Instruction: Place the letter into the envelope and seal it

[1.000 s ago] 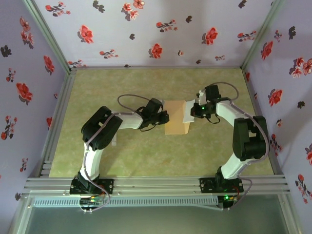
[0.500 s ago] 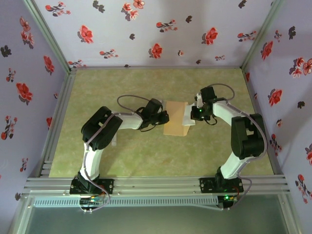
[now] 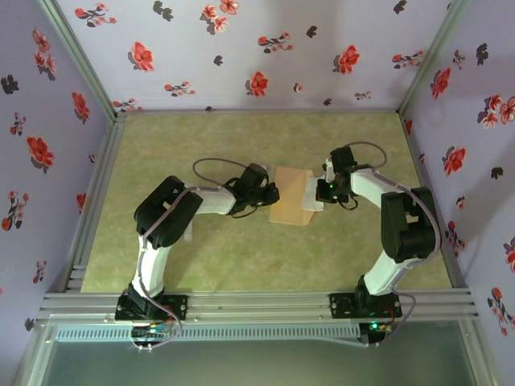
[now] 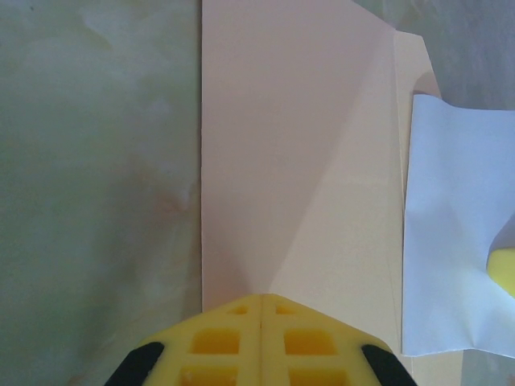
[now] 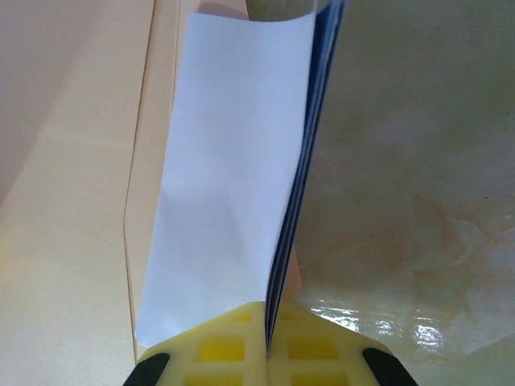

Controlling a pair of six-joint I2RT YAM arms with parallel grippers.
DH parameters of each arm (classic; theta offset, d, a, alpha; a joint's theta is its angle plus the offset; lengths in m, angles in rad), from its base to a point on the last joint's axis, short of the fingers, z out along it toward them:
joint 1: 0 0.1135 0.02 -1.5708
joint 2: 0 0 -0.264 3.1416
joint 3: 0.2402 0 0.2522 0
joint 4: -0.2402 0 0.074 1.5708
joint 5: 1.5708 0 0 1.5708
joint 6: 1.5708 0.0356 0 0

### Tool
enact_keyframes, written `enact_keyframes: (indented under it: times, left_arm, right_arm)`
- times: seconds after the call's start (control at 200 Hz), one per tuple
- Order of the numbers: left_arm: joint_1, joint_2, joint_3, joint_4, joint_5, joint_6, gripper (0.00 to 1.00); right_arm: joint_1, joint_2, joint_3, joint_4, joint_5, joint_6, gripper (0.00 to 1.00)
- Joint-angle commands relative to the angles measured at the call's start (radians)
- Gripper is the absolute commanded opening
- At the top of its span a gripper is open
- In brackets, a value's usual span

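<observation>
L gripper point(image 4: 263, 301) shut, pressing on envelope point(image 4: 298, 161) near left edge. R gripper point(image 5: 267, 310) pinching letter point(image 5: 229, 161), sheet overlapping envelope's right end.

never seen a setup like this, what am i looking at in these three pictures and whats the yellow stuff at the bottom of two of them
These are two robot arms bolted to the near edge of a green table. The wide picture comes from a camera fixed above and behind them. The other two come from cameras on the wrists, so the yellow stuff is each arm's own claw seen up close. In the middle of the table is a tan envelope, with a white letter at its right end. The left claw is shut, apparently holding the envelope down near its edge. The right claw is shut on the letter, which shows a blue edge, and holds it at the envelope's right end.
</observation>
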Motion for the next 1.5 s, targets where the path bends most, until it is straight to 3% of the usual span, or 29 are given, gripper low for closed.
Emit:
enact_keyframes:
  times: [0.0,0.455,0.995,1.49]
  left_arm:
    - [-0.010,0.015,-0.032,-0.068,-0.027,-0.024,0.00]
    - [-0.015,0.021,-0.029,-0.061,-0.032,-0.048,0.00]
    - [-0.016,0.019,-0.041,-0.057,-0.030,-0.048,0.00]
    - [-0.019,0.015,-0.047,-0.053,-0.050,-0.102,0.00]
  right_arm:
    - [0.017,-0.034,-0.045,0.033,0.009,0.038,0.00]
    - [0.045,-0.019,-0.079,0.102,-0.039,0.160,0.00]
    - [0.026,-0.074,0.014,-0.071,0.125,0.057,0.00]
    - [0.055,-0.088,-0.083,0.050,0.106,0.082,0.00]
